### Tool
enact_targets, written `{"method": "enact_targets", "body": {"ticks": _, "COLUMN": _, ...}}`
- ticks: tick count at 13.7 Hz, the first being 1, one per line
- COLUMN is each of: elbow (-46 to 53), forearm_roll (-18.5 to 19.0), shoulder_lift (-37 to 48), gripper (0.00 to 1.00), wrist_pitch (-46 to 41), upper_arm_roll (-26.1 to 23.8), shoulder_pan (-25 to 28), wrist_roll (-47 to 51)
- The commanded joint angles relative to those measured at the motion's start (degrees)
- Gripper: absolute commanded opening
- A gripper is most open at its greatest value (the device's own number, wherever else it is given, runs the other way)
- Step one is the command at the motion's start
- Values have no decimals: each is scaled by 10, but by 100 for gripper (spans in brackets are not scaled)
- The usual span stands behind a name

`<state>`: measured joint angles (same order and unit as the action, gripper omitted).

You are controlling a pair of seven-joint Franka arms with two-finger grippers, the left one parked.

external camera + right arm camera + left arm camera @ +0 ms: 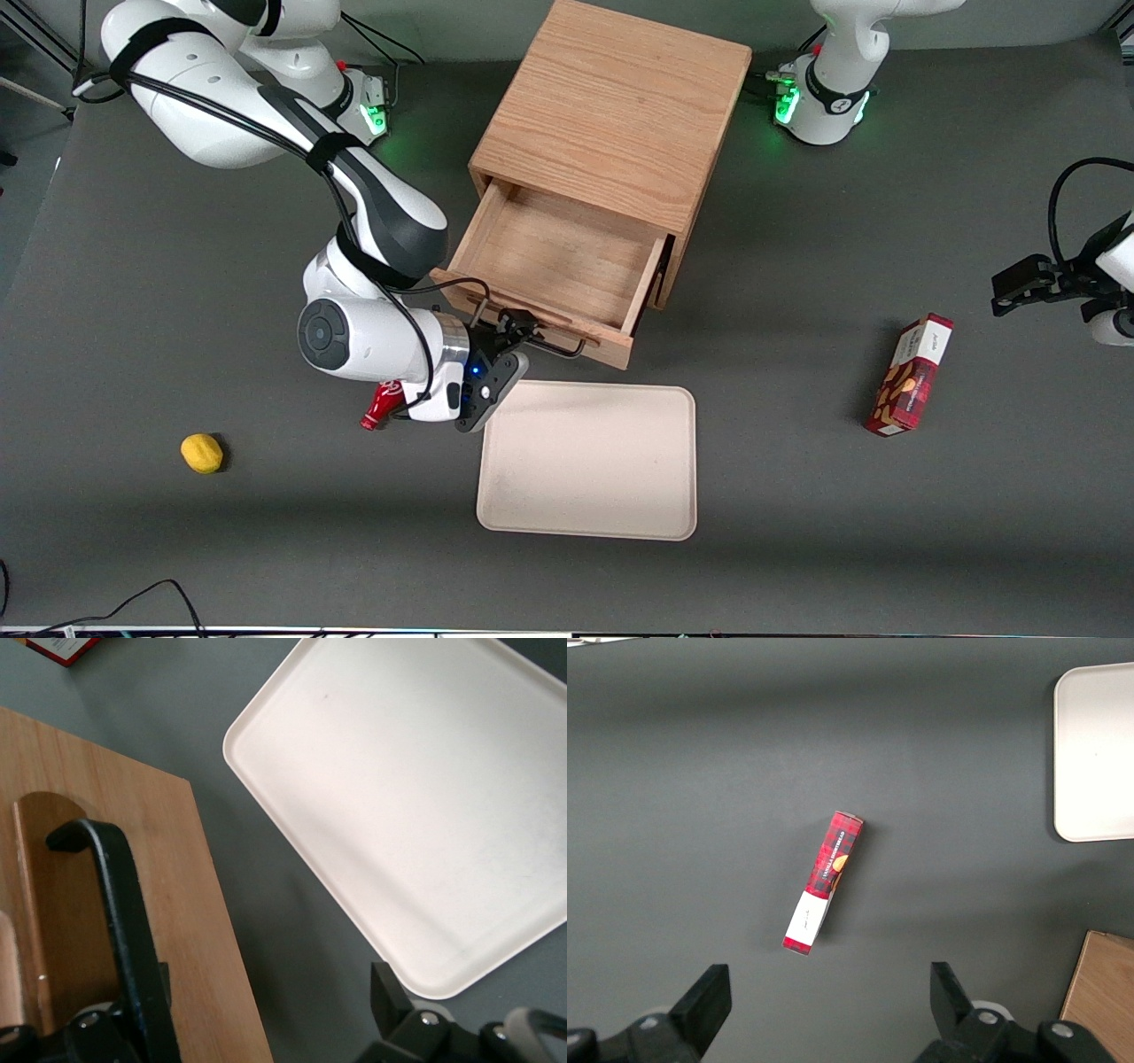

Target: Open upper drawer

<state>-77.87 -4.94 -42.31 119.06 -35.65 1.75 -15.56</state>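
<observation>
The upper drawer (558, 257) is a light-oak box pulled well out of the wooden cabinet (611, 115), its inside bare. Its thin black bar handle (556, 346) runs along the front panel. My right gripper (521, 342) is at the handle's end toward the working arm, open, with the jaws set wide. In the right wrist view the gripper (275, 1001) straddles the drawer front (177, 904); the handle (115, 895) lies against one finger, the other finger (390, 997) stands apart over the mat. The lower drawer is hidden under the upper one.
A white tray (589, 461) lies just nearer the front camera than the drawer; it also shows in the right wrist view (416, 806). A red bottle (381, 408) lies under my wrist. A yellow lemon (202, 453) sits toward the working arm's end, a red box (911, 375) toward the parked arm's.
</observation>
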Motion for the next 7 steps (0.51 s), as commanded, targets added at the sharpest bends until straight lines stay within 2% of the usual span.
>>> {"method": "enact_targets", "body": {"ticks": 1, "elbow": 44, "forearm_roll": 4, "shoulder_lift": -14, "gripper": 100, "wrist_pitch": -11, "upper_arm_roll": 7, "shoulder_pan": 4, "wrist_roll": 10}}
{"method": "enact_targets", "body": {"ticks": 5, "elbow": 54, "forearm_roll": 3, "shoulder_lift": -16, "gripper": 100, "wrist_pitch": -12, "upper_arm_roll": 8, "shoulder_pan": 4, "wrist_roll": 11}}
{"method": "enact_targets", "body": {"ticks": 7, "elbow": 54, "forearm_roll": 1, "shoulder_lift": -7, "gripper": 100, "wrist_pitch": -44, "upper_arm_roll": 0, "shoulder_pan": 5, "wrist_roll": 13}}
